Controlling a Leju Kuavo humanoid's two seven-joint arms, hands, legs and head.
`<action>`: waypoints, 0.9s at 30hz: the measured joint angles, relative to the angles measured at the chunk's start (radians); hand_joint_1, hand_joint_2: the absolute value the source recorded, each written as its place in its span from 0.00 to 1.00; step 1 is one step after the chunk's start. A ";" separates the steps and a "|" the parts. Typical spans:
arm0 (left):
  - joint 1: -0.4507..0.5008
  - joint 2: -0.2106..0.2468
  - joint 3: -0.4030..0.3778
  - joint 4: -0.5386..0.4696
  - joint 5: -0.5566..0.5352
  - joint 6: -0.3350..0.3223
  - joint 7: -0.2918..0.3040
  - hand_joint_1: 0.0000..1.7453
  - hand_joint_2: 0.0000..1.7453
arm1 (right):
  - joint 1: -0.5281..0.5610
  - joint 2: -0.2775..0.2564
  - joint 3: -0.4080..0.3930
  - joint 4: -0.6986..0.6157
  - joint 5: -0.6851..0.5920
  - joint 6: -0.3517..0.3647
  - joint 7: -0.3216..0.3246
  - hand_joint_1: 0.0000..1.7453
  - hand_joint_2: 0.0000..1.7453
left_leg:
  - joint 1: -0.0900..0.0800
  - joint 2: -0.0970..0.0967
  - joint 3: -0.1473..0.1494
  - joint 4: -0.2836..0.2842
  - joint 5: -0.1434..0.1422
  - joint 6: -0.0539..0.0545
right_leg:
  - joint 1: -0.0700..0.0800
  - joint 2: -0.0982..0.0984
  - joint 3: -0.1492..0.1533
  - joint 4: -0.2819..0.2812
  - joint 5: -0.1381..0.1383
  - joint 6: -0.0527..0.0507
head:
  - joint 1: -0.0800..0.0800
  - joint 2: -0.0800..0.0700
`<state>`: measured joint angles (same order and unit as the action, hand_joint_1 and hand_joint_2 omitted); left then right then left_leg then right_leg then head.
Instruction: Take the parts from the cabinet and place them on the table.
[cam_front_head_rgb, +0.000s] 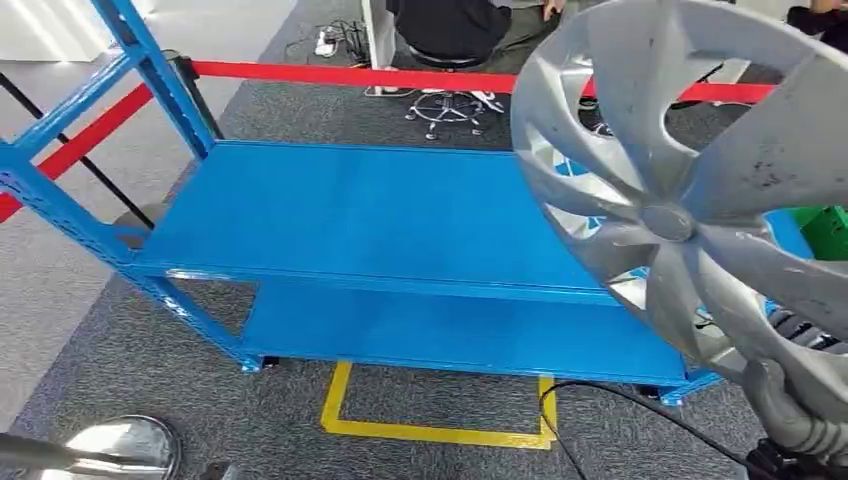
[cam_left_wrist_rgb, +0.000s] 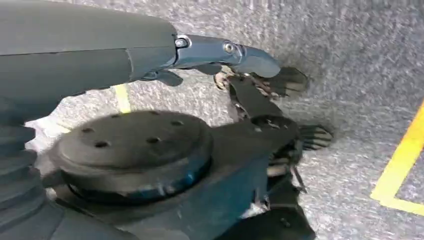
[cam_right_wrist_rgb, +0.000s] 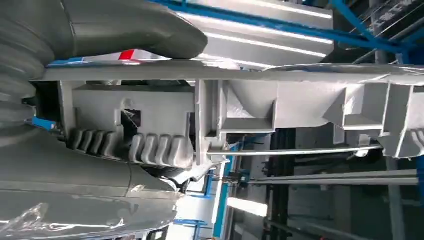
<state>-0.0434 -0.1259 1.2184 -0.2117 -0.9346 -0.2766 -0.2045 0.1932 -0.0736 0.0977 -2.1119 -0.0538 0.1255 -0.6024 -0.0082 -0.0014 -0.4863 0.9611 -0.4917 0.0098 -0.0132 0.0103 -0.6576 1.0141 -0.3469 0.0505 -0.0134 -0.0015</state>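
The right robot hand (cam_right_wrist_rgb: 100, 145) grips the rim of a silver wheel cover (cam_front_head_rgb: 690, 200), thumb on one face and fingers on the ribbed back, holding it up at the right, in front of the blue cabinet (cam_front_head_rgb: 380, 230). The left robot hand (cam_left_wrist_rgb: 210, 55) hangs over grey carpet (cam_left_wrist_rgb: 360, 75), nothing in it, fingers stretched out. Yellow tape (cam_front_head_rgb: 430, 430) marks the floor near the cabinet; a red barrier belt (cam_front_head_rgb: 350, 75) runs beyond it.
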 joint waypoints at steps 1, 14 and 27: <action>-0.001 0.001 0.000 0.000 0.000 0.003 0.000 0.00 1.00 | 0.002 0.000 0.000 0.000 0.000 -0.005 -0.001 1.00 1.00 | 0.004 0.003 -0.009 0.000 0.012 0.007 | -0.002 -0.003 -0.016 0.021 -0.042 0.003 | 0.000 0.000; -0.001 -0.006 0.001 0.000 -0.020 0.032 -0.001 0.00 1.00 | 0.038 0.014 -0.064 -0.003 0.134 -0.298 0.040 1.00 1.00 | -0.004 0.004 -0.122 0.010 0.127 -0.013 | 0.010 -0.004 0.170 -0.020 -0.160 -0.016 | 0.010 0.000; -0.005 -0.008 0.002 0.000 -0.030 0.034 0.000 0.00 1.00 | 0.074 0.029 -0.088 -0.003 0.151 -0.408 0.060 1.00 1.00 | 0.008 -0.002 0.076 -0.037 -0.036 -0.034 | 0.004 -0.005 0.009 -0.016 -0.011 -0.018 | -0.002 0.000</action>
<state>-0.0479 -0.1339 1.2200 -0.2117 -0.9647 -0.2430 -0.2045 0.2673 -0.0443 0.0095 -2.1153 0.0977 -0.2827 -0.5421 0.0000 -0.0035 -0.4105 0.9236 -0.5278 -0.0239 -0.0093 0.0055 -0.6490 0.9981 -0.3576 0.0322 -0.0153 -0.0015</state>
